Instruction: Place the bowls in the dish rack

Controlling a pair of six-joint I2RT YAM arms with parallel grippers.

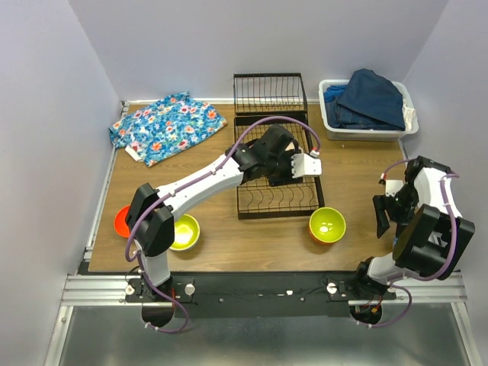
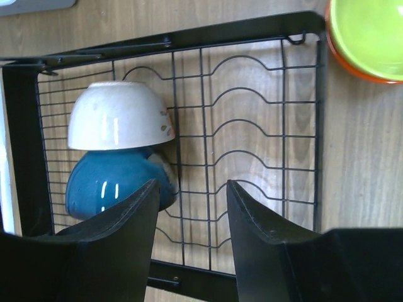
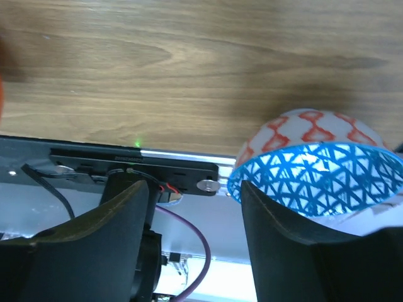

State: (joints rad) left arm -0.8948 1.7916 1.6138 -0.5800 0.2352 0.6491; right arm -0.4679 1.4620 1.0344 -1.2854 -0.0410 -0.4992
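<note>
Top external: at the near edge of the desk (image 1: 252, 244), a red-orange bowl (image 1: 122, 221) and a yellow-green bowl (image 1: 185, 231) sit left, partly behind the left arm. An orange bowl with lime inside (image 1: 327, 225) lies just off the near-right corner of the dish rack (image 1: 278, 200). Right arm folded back at right. Right claw (image 3: 194, 195) is low over the desk's near edge, fingers apart, empty. Left arm stretches diagonally over the rack. Left claw (image 2: 192, 189) is spread, gripping nothing.

Far: floral cloth (image 1: 168, 126), white bin (image 1: 366, 136) of blue clothes.

Left wrist only: 2 bowls inside the rack, white bowl (image 2: 119, 116) against dark blue bowl (image 2: 107, 189), mouths hidden.

Right wrist only: patterned bowl (image 3: 315, 163) beside one finger, unseen from above.
</note>
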